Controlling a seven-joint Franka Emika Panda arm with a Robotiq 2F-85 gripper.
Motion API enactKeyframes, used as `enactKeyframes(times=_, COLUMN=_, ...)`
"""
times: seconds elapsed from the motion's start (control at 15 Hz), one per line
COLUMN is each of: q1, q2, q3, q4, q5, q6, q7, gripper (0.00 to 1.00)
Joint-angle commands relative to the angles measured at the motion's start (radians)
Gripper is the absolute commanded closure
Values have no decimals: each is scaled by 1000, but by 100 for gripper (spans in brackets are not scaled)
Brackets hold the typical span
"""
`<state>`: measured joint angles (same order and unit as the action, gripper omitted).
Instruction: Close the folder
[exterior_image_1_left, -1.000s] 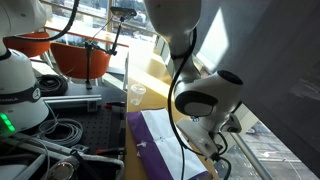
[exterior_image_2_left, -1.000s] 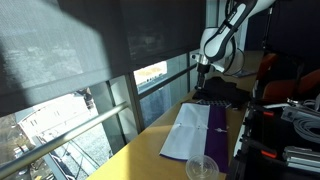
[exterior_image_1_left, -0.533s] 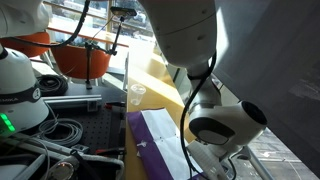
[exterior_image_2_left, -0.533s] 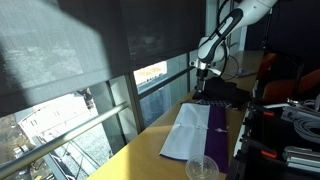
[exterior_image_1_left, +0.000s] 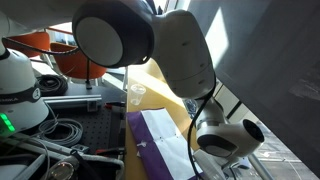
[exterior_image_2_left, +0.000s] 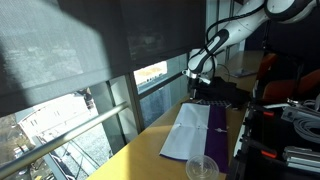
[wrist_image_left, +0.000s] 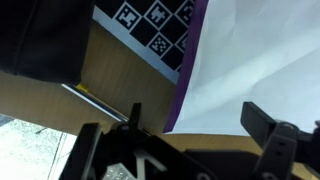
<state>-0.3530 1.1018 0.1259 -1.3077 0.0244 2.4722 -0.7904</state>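
The purple folder (exterior_image_2_left: 219, 121) lies open on the wooden table, with white paper sheets (exterior_image_2_left: 188, 130) on its window-side half. It also shows in an exterior view (exterior_image_1_left: 141, 145), partly hidden by my arm. In the wrist view its purple edge (wrist_image_left: 189, 72) and white sheet (wrist_image_left: 262, 55) fill the upper right. My gripper (exterior_image_2_left: 197, 82) hangs above the folder's far end. In the wrist view the gripper (wrist_image_left: 197, 125) is open and empty, its fingers on either side of the sheet's corner and above it.
A clear plastic cup (exterior_image_2_left: 202, 168) stands near one end of the folder and also shows in an exterior view (exterior_image_1_left: 137, 95). A sheet of black-and-white markers (wrist_image_left: 150, 22) lies on the table (wrist_image_left: 110, 70). Cables and equipment (exterior_image_1_left: 40, 130) crowd the black bench beside the folder. A window rail (exterior_image_2_left: 110, 115) runs along the table's far side.
My arm has swung down and toward the window side. The gripper is lower, over the folder's far end. The folder has not moved.
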Motion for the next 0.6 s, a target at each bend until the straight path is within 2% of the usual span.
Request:
enactKeyframes(times=0.0, q1=34, q2=138, q3=-22, q4=235, q5=11, q6=-159, q7=66, gripper=0)
enactKeyframes(times=0.2, q1=34, q2=203, q3=-17, q4=376, q5=23, q6=-301, q7=105, gripper=0)
enactKeyframes(times=0.27, q1=26, q2=229, q3=-6, q4=429, q5=21, q6=-350, q7=118, gripper=25)
enactKeyframes(times=0.33, q1=24, q2=248, q3=-3, q4=474, q5=22, q6=-393, q7=125, gripper=26)
enactKeyframes(times=0.53, q1=7, q2=300, q3=13, q4=586, q5=39, q6=-518, q7=140, gripper=50)
